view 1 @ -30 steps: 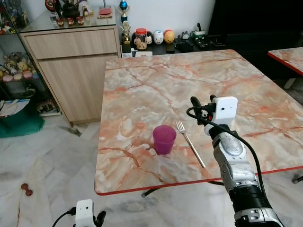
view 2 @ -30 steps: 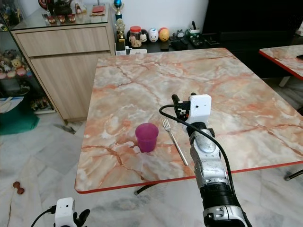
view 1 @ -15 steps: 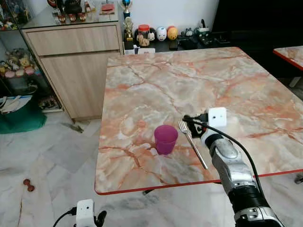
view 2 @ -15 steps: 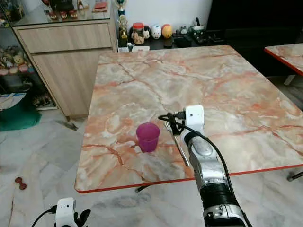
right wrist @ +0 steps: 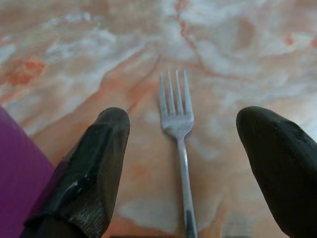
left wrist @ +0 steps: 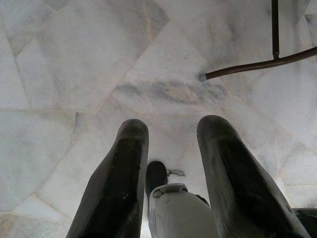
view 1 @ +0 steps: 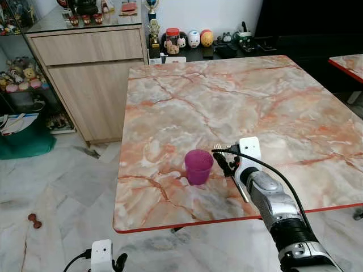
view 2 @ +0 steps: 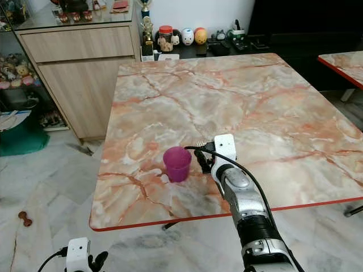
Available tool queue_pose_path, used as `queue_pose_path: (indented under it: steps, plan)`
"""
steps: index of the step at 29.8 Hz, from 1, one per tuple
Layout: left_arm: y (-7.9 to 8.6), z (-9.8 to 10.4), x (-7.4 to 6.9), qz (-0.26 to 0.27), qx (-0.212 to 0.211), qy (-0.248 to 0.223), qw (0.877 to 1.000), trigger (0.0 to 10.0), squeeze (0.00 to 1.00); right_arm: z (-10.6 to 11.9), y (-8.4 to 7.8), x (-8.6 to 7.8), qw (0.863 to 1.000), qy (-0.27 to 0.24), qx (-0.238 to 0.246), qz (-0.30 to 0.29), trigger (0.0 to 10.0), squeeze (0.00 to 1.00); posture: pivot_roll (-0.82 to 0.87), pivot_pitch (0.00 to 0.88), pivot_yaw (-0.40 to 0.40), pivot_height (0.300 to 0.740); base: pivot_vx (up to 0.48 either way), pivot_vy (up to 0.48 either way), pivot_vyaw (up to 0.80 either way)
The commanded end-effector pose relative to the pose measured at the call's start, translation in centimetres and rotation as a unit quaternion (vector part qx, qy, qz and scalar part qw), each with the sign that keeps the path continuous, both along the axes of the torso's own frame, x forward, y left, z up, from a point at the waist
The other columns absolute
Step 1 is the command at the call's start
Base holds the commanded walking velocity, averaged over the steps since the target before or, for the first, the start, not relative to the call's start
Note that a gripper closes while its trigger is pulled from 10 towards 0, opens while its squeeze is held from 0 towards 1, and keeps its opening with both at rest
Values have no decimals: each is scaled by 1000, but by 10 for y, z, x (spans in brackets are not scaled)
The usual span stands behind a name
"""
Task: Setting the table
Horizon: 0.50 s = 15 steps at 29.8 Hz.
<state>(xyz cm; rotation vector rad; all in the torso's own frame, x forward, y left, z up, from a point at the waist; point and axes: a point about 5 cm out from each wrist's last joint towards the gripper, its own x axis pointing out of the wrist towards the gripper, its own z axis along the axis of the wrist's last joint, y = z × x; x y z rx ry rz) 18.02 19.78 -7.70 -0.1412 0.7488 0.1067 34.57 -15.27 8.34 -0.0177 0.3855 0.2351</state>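
Observation:
A purple cup (view 1: 198, 166) stands near the front edge of the marble table (view 1: 227, 96). Just to its right lies a silver fork (right wrist: 177, 119), tines pointing away from me; in the head views its tines show past my gripper. My right gripper (right wrist: 183, 119) is low over the fork, open, with one finger (right wrist: 96, 163) beside the cup (right wrist: 17, 173) and the other finger (right wrist: 277, 158) on the fork's far side. Nothing is held. My left gripper (left wrist: 171, 129) hangs open above the floor.
A wooden cabinet (view 1: 91, 62) stands to the table's far left, with figurines (view 1: 193, 39) on a low shelf behind the table. A second table (view 1: 347, 61) is at the right. A green bag (view 1: 25, 141) and a small object (view 1: 34, 221) lie on the marble floor.
My right arm has dropped and turned, down low over the fork, close to the cup. The cup and fork have not moved.

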Motion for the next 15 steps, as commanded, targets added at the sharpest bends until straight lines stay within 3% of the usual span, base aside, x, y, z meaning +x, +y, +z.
queue_pose_path:
  steps: [1, 15]
  plan:
    - [2, -6, -11, 1, 2, 27, 1000, 10000, 0, 1, 3, 3, 1000, 2, -6, 14, 10000, 0, -49, 0, 10, 740, 0, 0, 0]
    - [1, -7, -13, 2, -2, 36, 999, 10000, 0, -7, 1, 3, 1000, 20, -16, 16, 10000, 0, -54, 0, 8, 740, 0, 0, 0]
